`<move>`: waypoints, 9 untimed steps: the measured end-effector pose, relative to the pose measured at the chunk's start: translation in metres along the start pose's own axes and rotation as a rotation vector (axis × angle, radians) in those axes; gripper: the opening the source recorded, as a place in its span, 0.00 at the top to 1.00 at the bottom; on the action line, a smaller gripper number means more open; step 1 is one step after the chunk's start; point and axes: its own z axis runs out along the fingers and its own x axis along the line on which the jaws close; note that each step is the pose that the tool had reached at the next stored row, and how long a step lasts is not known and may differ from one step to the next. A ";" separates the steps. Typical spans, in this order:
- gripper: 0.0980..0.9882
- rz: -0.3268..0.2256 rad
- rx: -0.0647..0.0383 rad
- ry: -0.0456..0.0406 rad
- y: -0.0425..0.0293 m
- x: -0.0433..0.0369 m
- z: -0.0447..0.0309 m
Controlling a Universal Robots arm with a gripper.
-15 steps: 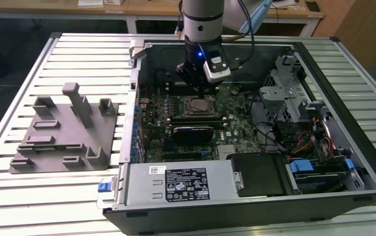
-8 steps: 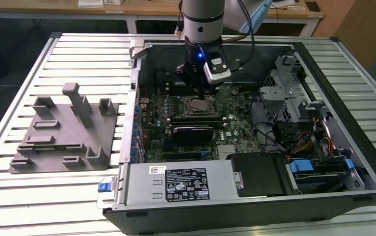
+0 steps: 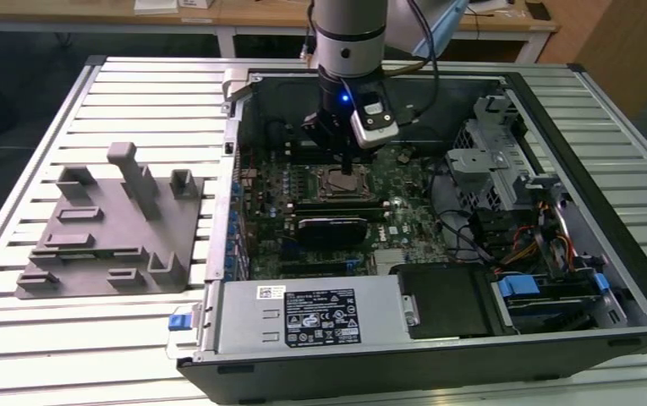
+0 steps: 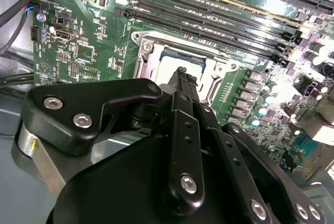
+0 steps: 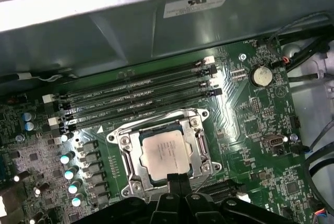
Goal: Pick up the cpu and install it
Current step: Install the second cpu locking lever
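The cpu (image 5: 163, 153), a small square chip with a pale silver top, lies flat inside the metal socket frame (image 5: 123, 143) on the green motherboard (image 5: 250, 125). In the second wrist view the cpu (image 4: 166, 70) shows partly behind the black fingers. My gripper (image 5: 175, 178) hangs just over the cpu's near edge, fingers pressed together with nothing between them. In the exterior view my gripper (image 3: 348, 166) points straight down into the open computer case (image 3: 594, 110), right above the socket (image 3: 342, 180).
Several long memory slots (image 5: 135, 98) run beside the socket. A black ribbed module (image 3: 332, 228) sits just in front of it. A drive cage (image 3: 504, 165) and cables fill the case's right side, a power supply (image 3: 300, 317) the front. A grey plastic block (image 3: 109, 228) stands on the slatted table.
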 end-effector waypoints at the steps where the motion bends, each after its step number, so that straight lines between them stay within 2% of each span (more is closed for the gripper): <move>1: 0.99 0.000 0.000 0.0000 -0.0005 -0.0001 0.0000; 9: 0.99 0.000 0.000 0.0000 -0.0067 -0.0018 0.0002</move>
